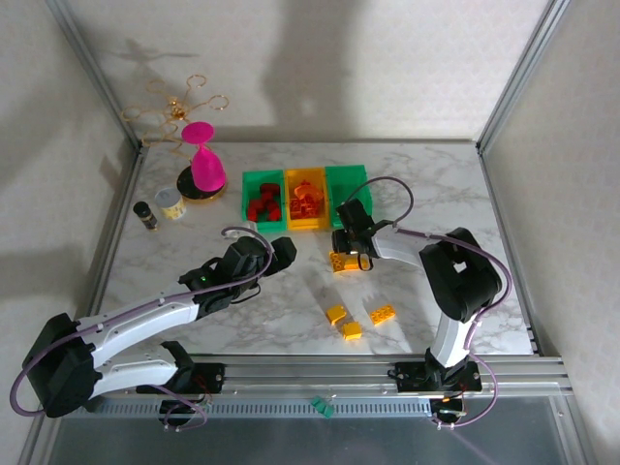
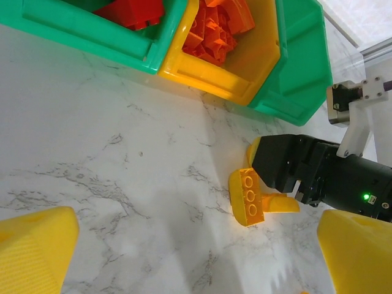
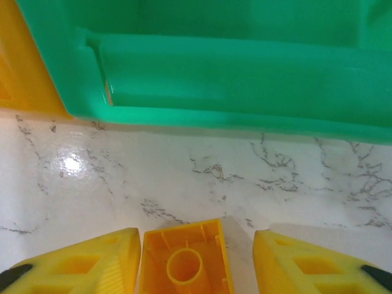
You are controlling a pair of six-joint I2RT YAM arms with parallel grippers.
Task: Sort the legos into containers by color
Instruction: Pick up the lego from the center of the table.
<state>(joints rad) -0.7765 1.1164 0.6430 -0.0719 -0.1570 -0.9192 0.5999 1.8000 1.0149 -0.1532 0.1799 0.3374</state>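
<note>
One lego (image 2: 251, 197) — studs in left-wrist view — loose between right jaws; left jaws wide.

1. Table (image 1: 426, 194): white marble, grey veins.
2. Yellow bin (image 1: 305, 226): orange legos (image 1: 307, 201) inside.
3. Bin at its nine o'clock (image 1: 250, 179): green, red legos (image 1: 263, 204) inside.
4. Bin at its three o'clock (image 1: 347, 182): green.
5. Loose legos (image 1: 336, 314): yellow.

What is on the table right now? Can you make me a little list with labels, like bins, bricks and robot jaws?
Left green bin: red bricks
Middle yellow bin: orange bricks
Right green bin: looks empty
Loose bricks: three yellow bricks
Right jaws: open around a fourth yellow brick, with a gap on one side
Left jaws: wide open, holding nothing
</note>
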